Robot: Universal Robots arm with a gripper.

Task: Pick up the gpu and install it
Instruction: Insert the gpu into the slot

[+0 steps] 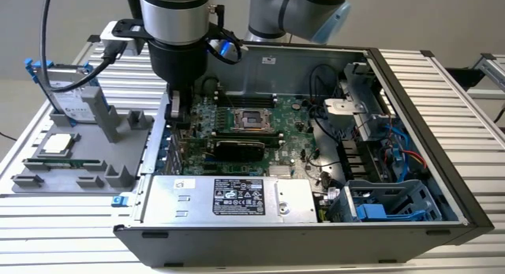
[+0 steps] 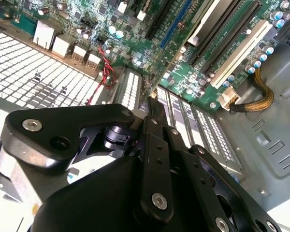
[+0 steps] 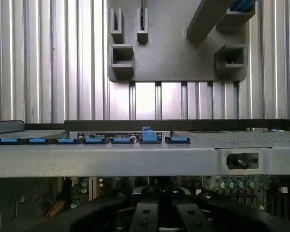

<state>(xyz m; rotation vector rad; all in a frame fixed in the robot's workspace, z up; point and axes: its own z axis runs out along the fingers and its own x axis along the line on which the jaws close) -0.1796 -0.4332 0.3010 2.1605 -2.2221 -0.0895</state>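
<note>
Black gripper [image 2: 152,108] fingers were seen pressed together, holding nothing, just above the motherboard [image 1: 236,117] near the case's rear wall. The gpu [image 1: 240,148] was seated flat-edge in the motherboard, below the processor socket [image 1: 251,118].

We see a robotics lab bench: a ribbed aluminium table [image 1: 442,96], an opened computer case [image 1: 442,185] and a grey parts fixture [image 1: 55,167].

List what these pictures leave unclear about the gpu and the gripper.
- gpu, exterior view: too small to tell whether it is fully seated.
- Gripper's contact, second wrist view: its own body hides what the tip touches.
</note>
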